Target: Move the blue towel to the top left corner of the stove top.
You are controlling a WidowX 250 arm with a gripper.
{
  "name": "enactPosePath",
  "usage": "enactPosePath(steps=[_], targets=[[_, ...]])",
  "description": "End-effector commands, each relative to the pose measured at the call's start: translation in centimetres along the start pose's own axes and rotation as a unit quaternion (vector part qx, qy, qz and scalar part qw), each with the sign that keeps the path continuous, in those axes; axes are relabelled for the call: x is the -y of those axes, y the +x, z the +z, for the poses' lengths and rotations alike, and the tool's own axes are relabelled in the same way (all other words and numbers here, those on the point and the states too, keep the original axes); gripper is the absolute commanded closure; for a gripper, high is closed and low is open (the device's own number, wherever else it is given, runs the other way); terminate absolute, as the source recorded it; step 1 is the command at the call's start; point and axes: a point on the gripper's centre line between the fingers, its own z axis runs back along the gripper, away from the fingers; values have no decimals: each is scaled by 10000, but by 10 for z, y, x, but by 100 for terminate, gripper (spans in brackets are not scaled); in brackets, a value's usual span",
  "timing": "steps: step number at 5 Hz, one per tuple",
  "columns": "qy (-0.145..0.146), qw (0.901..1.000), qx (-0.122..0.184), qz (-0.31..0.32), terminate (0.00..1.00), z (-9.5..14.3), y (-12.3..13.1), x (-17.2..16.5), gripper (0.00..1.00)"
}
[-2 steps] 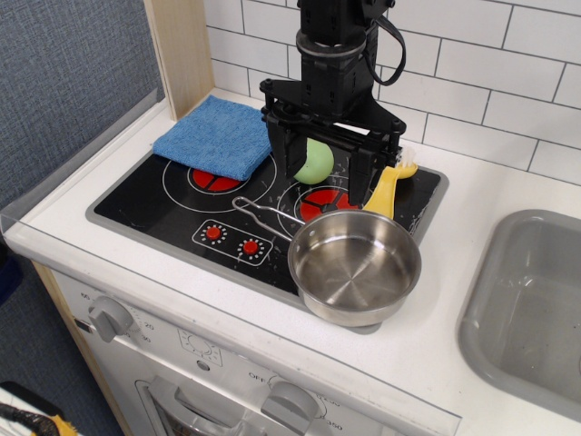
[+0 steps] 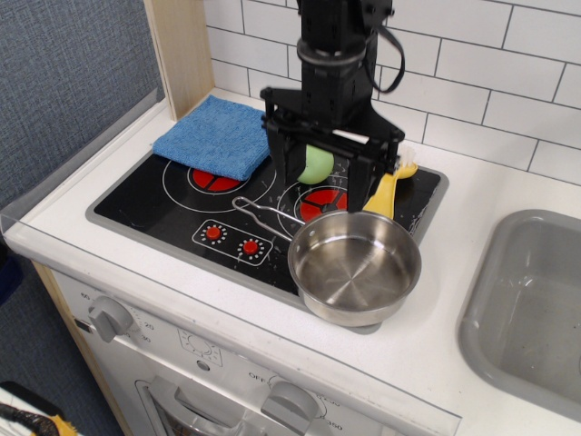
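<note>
A toy play kitchen: black stove top (image 2: 172, 204), grey sink (image 2: 531, 300), white tiled wall (image 2: 508, 82), oven knobs (image 2: 111, 316).

The arm (image 2: 334, 41) is matte black all over, a thick round column that runs out of the frame at twelve o'clock. A paler grey band rings the column partway down. A black cable (image 2: 392, 50) loops out from its three o'clock side. Below sits a wide, flat black crossbar, and the gripper (image 2: 323, 182) hangs from it as two long, straight black fingers (image 2: 283, 154), squared at the edges.
</note>
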Motion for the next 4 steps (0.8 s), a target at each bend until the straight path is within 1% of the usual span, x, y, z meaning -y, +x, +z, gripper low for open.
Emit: enactPosePath(steps=[1, 2, 3, 4], targets=[[28, 9998, 199, -62, 0, 12, 23, -29, 0], [188, 9990, 397, -5, 0, 22, 44, -71, 0], [411, 9983, 409, 32, 0, 23, 64, -120, 0], [493, 9980, 363, 152, 0, 15, 78, -149, 0]])
